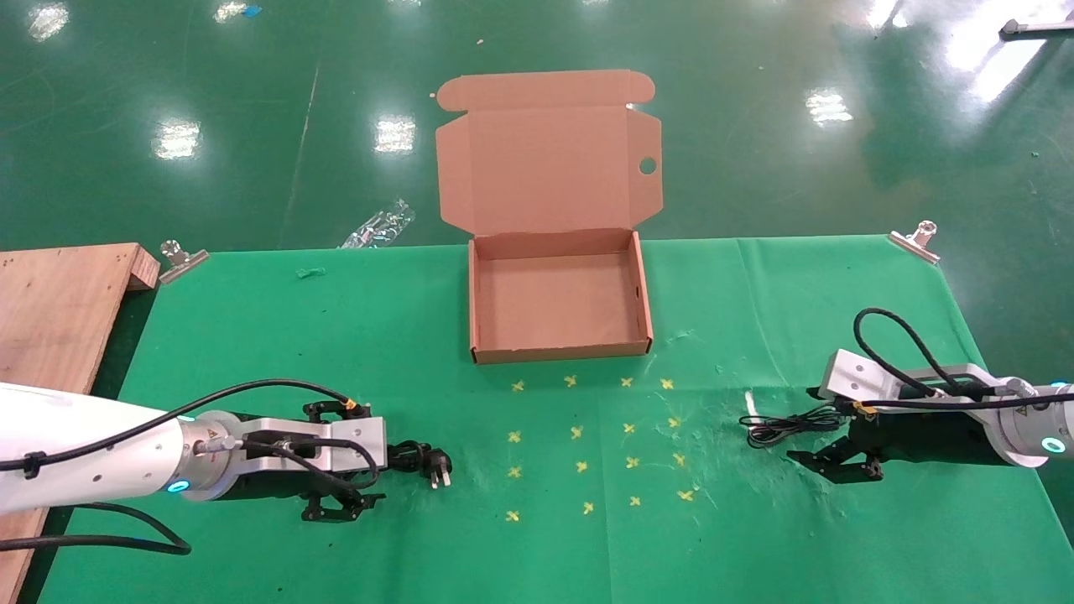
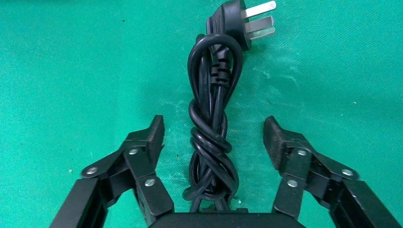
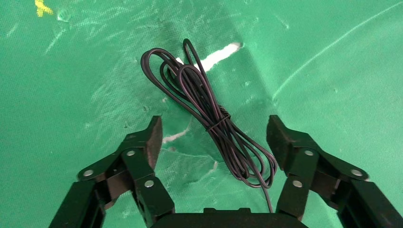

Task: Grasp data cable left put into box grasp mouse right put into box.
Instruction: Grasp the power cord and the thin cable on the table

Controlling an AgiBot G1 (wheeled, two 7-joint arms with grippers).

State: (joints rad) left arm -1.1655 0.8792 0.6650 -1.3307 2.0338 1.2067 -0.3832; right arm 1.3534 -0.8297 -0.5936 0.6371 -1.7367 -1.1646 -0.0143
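Far left, a bare wooden board (image 1: 59, 310) butts against the green cloth-covered table (image 1: 252, 335), with a silver clip (image 1: 180, 258) at the cloth's corner. The left gripper (image 1: 337, 457) sits low over the cloth near the front edge, fingers (image 2: 153, 137) spread wide — the data cable (image 2: 211, 137), a thick black cord knotted into a bundle, lies on the cloth between them, touched by neither pad. Its black plug (image 1: 436, 466) with three silver prongs pokes out past the claw, towards the table's middle.

In the middle, the shallow brown corrugated cardboard box (image 1: 642, 294) stands at the back edge, lid flung open, a round hole in its right flap. Yellow cross marks (image 1: 587, 436) dot the cloth in front of it; no readable writing anywhere.

On the right, the right gripper (image 1: 835, 428) — also spread — straddles a thin black cord (image 3: 214, 123), coiled and tied at its waist. The mouse itself is hidden under the wrist. A second silver clip (image 1: 916, 239) holds the far right corner.
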